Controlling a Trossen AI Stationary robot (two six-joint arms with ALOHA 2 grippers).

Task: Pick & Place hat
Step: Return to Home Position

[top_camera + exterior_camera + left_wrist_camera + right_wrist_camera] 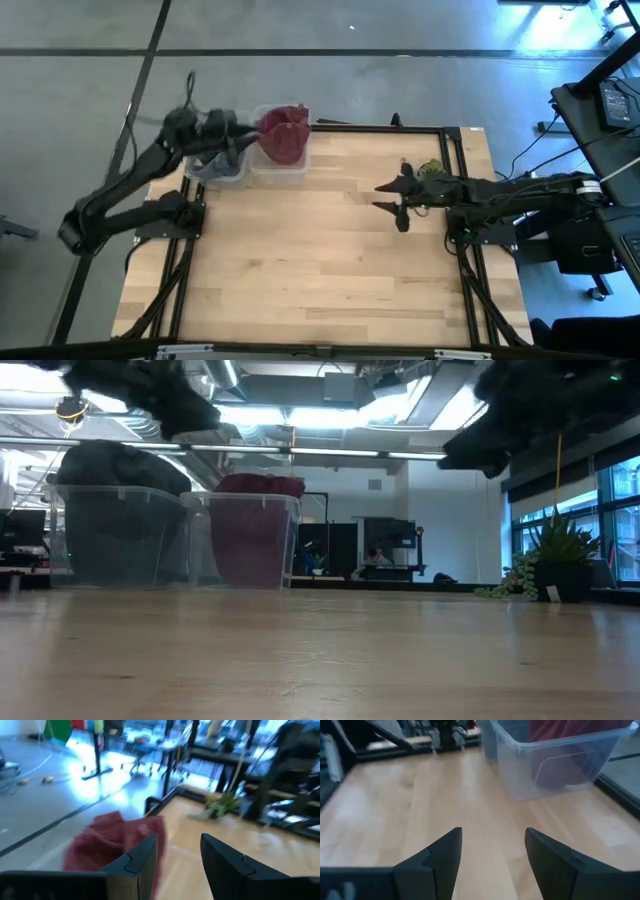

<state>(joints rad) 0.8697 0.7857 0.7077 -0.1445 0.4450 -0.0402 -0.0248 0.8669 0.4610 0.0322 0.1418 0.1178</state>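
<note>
A dark red hat (284, 136) sits heaped in a clear plastic bin (281, 170) at the table's far left; it rises above the rim in the low view (255, 485). A second clear bin (215, 170) beside it holds dark grey hats (115, 465). My left gripper (245, 140) hovers above these bins, open and empty; its wrist view shows the red hat (107, 842) just beyond the open fingers (178, 842). My right gripper (386, 196) is open and empty above the table's middle right, pointing toward the bins (493, 834).
A small green plant (430, 168) stands at the table's far right, behind my right arm. Bare wood (300, 260) stretches across the middle and near side. Black frame rails (455, 150) border the table. Both bins stand on the tabletop side by side (185, 540).
</note>
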